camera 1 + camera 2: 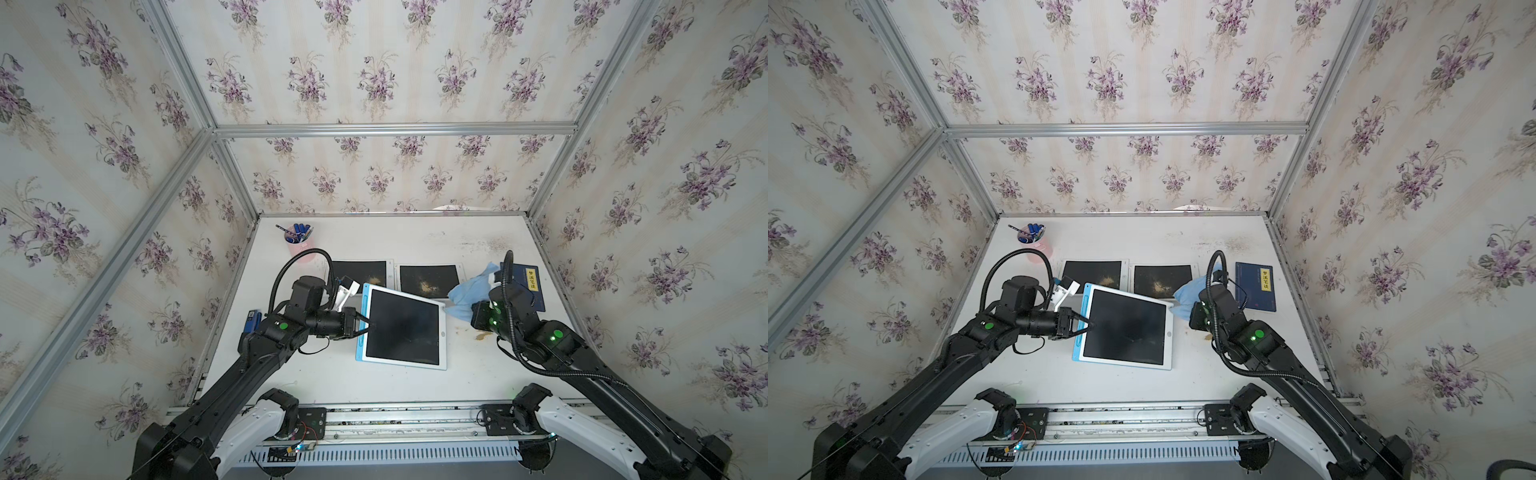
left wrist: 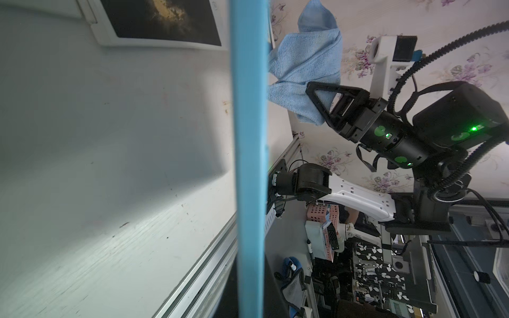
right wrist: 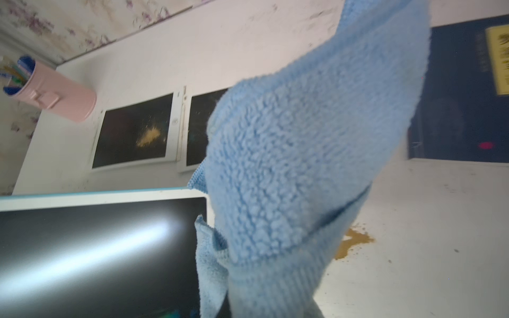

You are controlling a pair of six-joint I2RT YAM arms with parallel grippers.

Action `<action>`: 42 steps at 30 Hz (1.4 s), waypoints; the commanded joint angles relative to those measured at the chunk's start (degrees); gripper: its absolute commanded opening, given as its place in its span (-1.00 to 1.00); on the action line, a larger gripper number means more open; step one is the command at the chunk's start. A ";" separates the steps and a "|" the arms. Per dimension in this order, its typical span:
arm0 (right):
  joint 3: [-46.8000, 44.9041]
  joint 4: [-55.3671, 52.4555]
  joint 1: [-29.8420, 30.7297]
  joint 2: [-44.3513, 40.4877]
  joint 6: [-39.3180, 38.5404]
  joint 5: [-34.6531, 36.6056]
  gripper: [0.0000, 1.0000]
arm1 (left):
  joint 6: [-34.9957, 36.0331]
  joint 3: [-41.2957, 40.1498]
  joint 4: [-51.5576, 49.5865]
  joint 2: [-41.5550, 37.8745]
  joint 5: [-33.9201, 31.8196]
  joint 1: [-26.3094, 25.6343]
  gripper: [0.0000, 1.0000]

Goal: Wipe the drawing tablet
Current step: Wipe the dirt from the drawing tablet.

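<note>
The drawing tablet [image 1: 403, 328] [image 1: 1125, 326] has a white frame, a blue left edge and a dark screen, and it sits tilted above the table's middle. My left gripper [image 1: 369, 326] [image 1: 1087, 325] is shut on that blue edge [image 2: 250, 137]; its fingers stay hidden in the left wrist view. A light blue cloth [image 1: 473, 286] [image 3: 303, 151] hangs by the tablet's far right corner. My right gripper [image 2: 316, 106] is shut on this cloth, which hides its fingers in the right wrist view. The screen [image 3: 96, 247] shows a glare streak.
Two more tablets [image 1: 361, 274] [image 1: 428, 280] dusted with yellow powder lie behind. A pink pen cup [image 1: 300, 245] stands at the back left and a dark blue book [image 1: 523, 286] at the right. A brown spill [image 1: 482, 336] marks the table. A blue object [image 1: 251, 320] lies far left.
</note>
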 commanded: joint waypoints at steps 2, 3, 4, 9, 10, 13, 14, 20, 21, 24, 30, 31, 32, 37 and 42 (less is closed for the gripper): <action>-2.18 10.64 -0.04 3.36 -2.27 -13.88 -1.00 | 3.25 -0.85 -2.46 -0.23 -2.53 0.27 -1.00; -2.91 11.86 -0.04 4.39 -2.08 -15.29 -1.00 | 3.34 -1.19 -2.65 -0.46 -3.29 0.39 -1.00; -3.75 13.23 -0.04 5.59 -1.78 -17.26 -1.00 | 3.43 -1.53 -3.12 -0.58 -4.19 0.36 -1.00; -8.91 21.68 -0.04 12.79 1.44 -27.11 -1.00 | 4.13 -2.35 -5.16 2.40 -6.97 0.97 -1.00; -10.00 23.78 0.00 14.07 2.10 -28.92 -1.00 | 4.17 -2.51 -5.09 3.22 -7.01 1.16 -1.00; -12.71 29.19 0.39 17.77 4.09 -31.52 -1.00 | 5.11 -2.40 -5.49 5.40 -6.64 1.25 -1.00; -12.98 30.53 1.00 18.57 4.55 -31.45 -1.00 | 5.36 -2.30 -5.72 5.61 -6.82 1.24 -1.00; -3.60 32.11 10.92 26.73 5.17 -28.76 -1.00 | 5.66 -1.54 -5.86 5.61 -7.45 1.26 -1.00; -0.72 32.52 12.64 29.14 5.18 -29.01 -1.00 | 5.79 -1.46 -5.86 5.77 -7.39 1.31 -1.00; 8.08 33.54 16.44 35.33 4.72 -30.89 -1.00 | 5.80 -1.49 -5.92 6.00 -7.29 1.26 -1.00; 12.20 31.91 15.99 39.41 4.60 -28.87 -1.00 | 6.71 -1.07 -7.70 4.69 -8.37 1.26 -1.00; 10.56 31.55 14.88 39.81 4.95 -28.64 -1.00 | 6.84 -0.97 -8.03 4.51 -8.62 1.27 -1.00; 7.89 31.51 13.25 40.09 5.62 -28.89 -1.00 | 7.01 -0.81 -8.35 4.33 -8.81 1.25 -1.00; -6.39 26.78 6.07 33.60 4.35 -25.19 -1.00 | 6.99 0.07 -9.87 3.48 -10.08 1.33 -1.00; -15.26 22.33 6.65 21.49 3.32 -27.14 -1.00 | 7.20 0.72 -10.56 2.68 -12.08 1.34 -1.00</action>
